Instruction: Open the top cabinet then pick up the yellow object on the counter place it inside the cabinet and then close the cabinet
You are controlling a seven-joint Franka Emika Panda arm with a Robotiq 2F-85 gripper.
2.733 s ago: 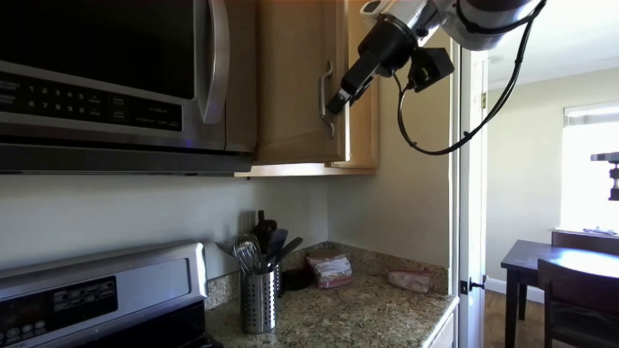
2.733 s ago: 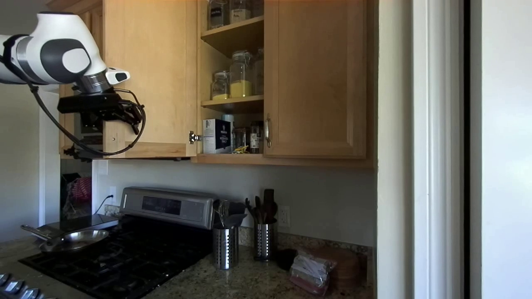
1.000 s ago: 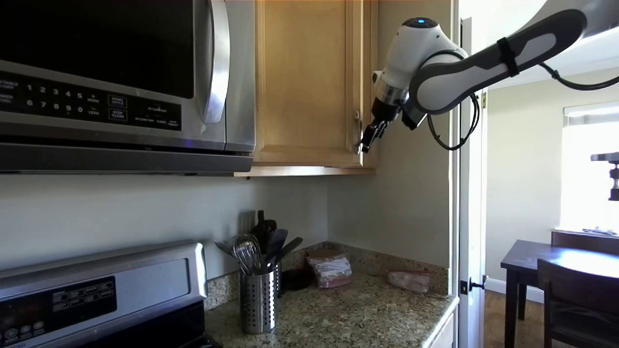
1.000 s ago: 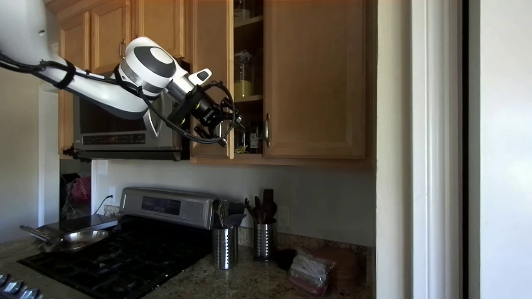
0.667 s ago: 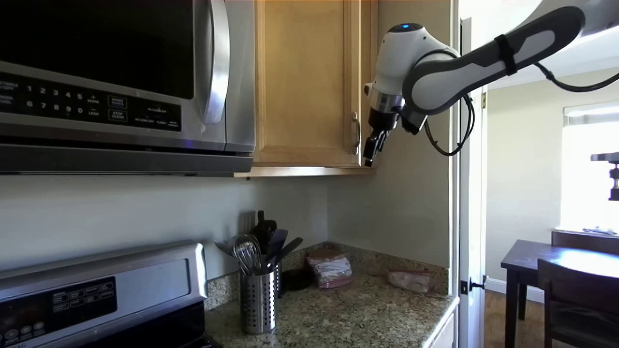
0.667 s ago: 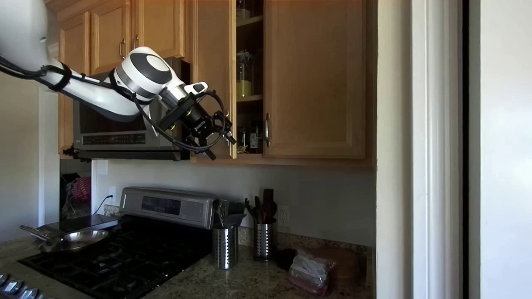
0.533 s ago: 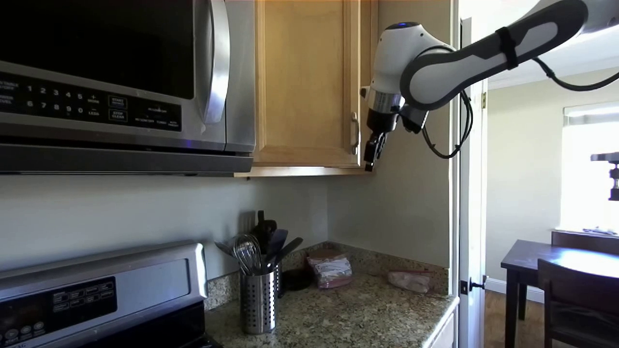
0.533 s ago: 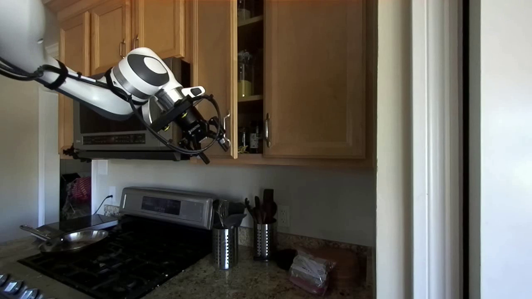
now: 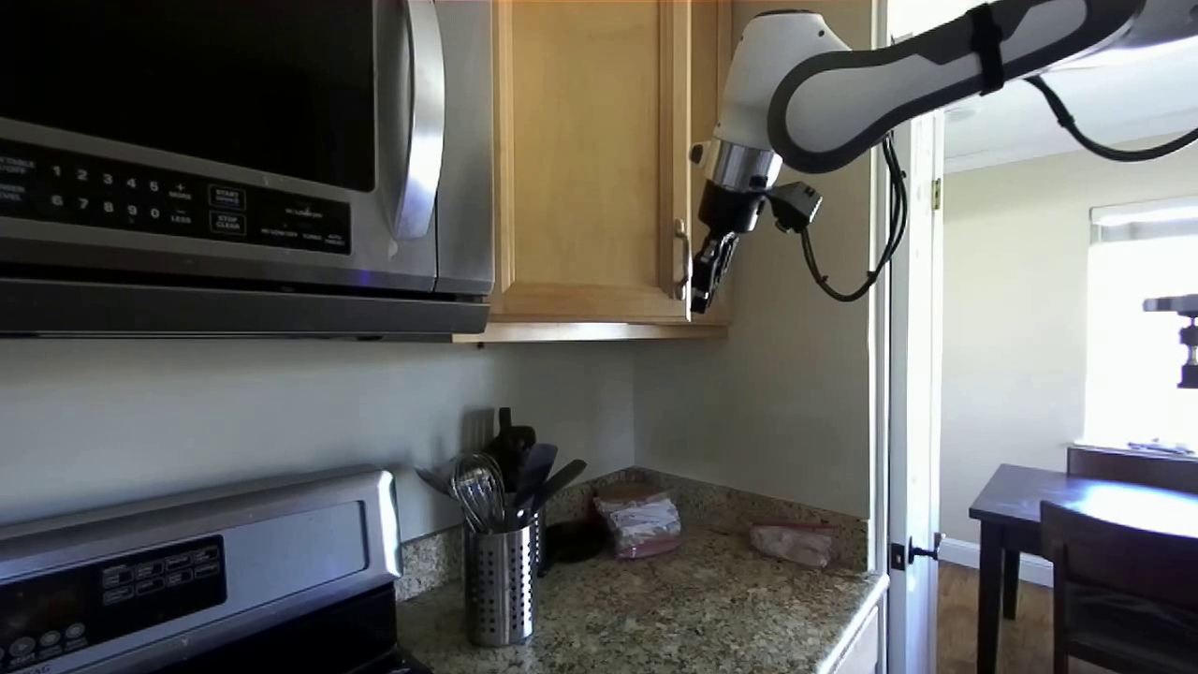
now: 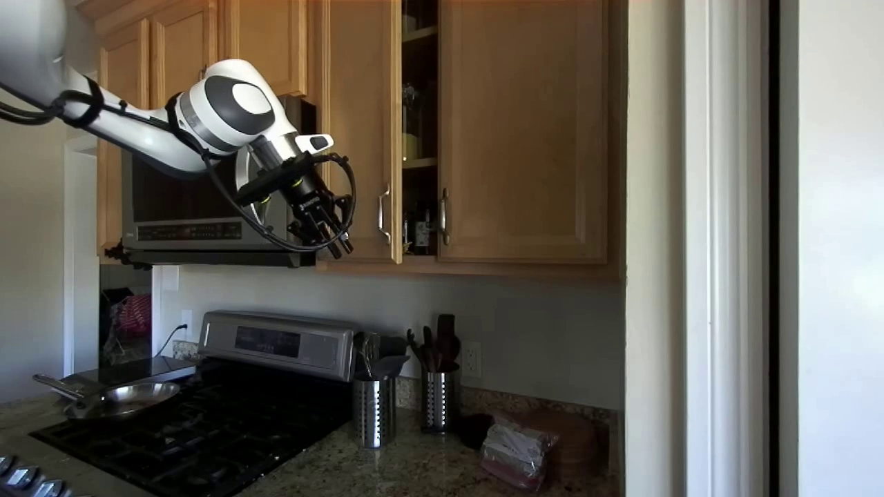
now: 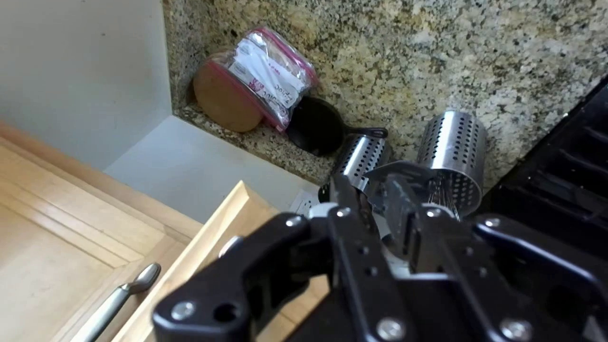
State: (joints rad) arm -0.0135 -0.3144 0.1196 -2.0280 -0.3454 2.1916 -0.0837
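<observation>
The top cabinet's door (image 10: 359, 131) hangs ajar, leaving a narrow gap onto the shelves; its bar handle (image 10: 384, 215) faces out. Through that gap a sliver of the yellow object (image 10: 407, 246) shows on the bottom shelf, mostly hidden by the door. My gripper (image 10: 342, 250) is in front of the door's lower part, left of the handle and apart from it in that exterior view. In the wrist view the gripper (image 11: 365, 187) has its fingers partly apart, with nothing held between them. Below spreads the speckled granite counter (image 9: 674, 618).
A shut cabinet door (image 10: 525, 138) adjoins on the right. The microwave (image 9: 187, 140) is on the left, above the stove (image 10: 207, 414) with a frying pan (image 10: 131, 400). Steel canisters (image 11: 453, 142) of utensils and a plastic bag (image 11: 270, 76) stand on the counter.
The door has swung from wide open to a narrow gap. My gripper has backed away from the handle area, and its fingers have come closer together.
</observation>
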